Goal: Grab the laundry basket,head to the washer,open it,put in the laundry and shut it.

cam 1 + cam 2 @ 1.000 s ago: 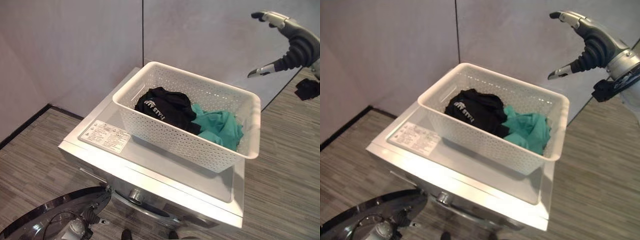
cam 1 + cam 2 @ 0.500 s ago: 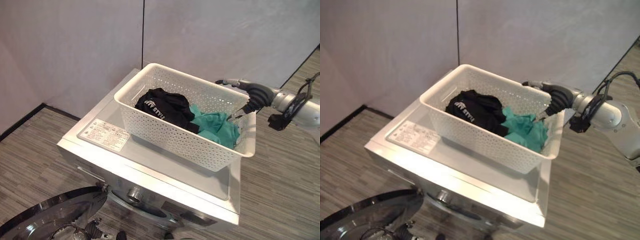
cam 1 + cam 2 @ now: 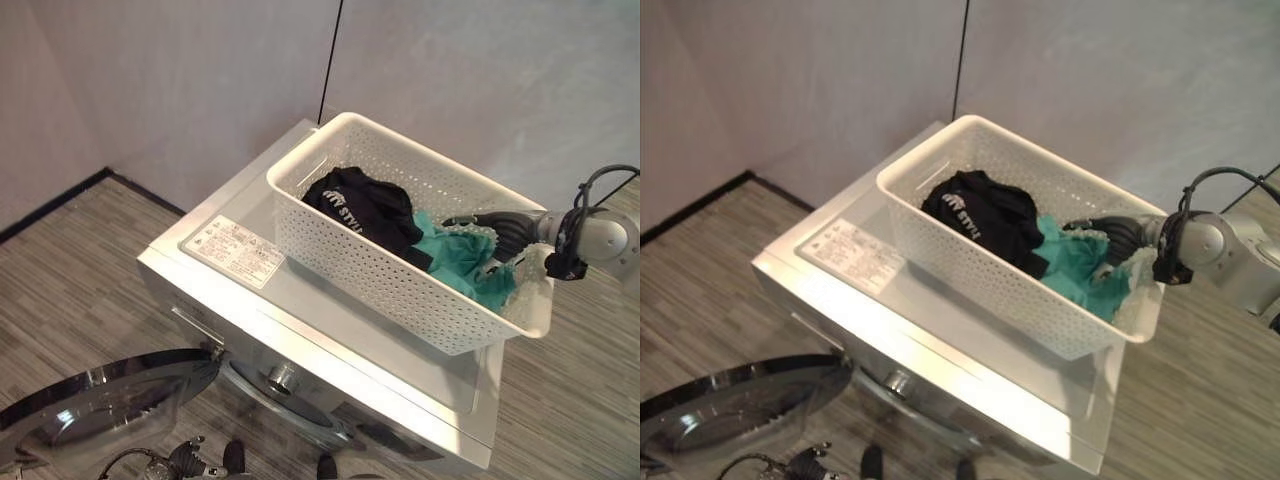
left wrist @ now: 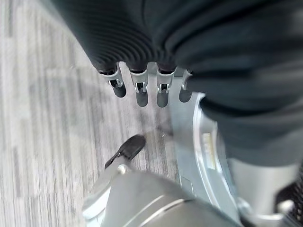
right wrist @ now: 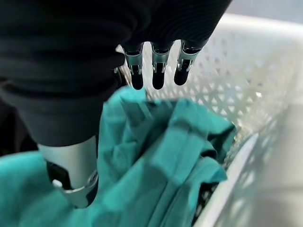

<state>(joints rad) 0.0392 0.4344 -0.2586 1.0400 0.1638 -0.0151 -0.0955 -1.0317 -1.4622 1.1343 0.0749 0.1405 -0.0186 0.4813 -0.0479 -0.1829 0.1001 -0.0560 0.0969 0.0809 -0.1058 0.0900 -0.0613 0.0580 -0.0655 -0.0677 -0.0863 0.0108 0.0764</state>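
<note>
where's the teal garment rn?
In the eye views the teal garment lies at the right end of the white basket on the washer, beside the black garment, with the right robot hand over it.

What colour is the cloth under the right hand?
Teal cloth, clearest in the right wrist view.

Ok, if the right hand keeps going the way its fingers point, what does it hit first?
Most likely the teal garment just beneath the right hand; its fingers aim along it toward the white laundry basket wall beyond. Depth between fingertips and cloth is unclear.
</note>
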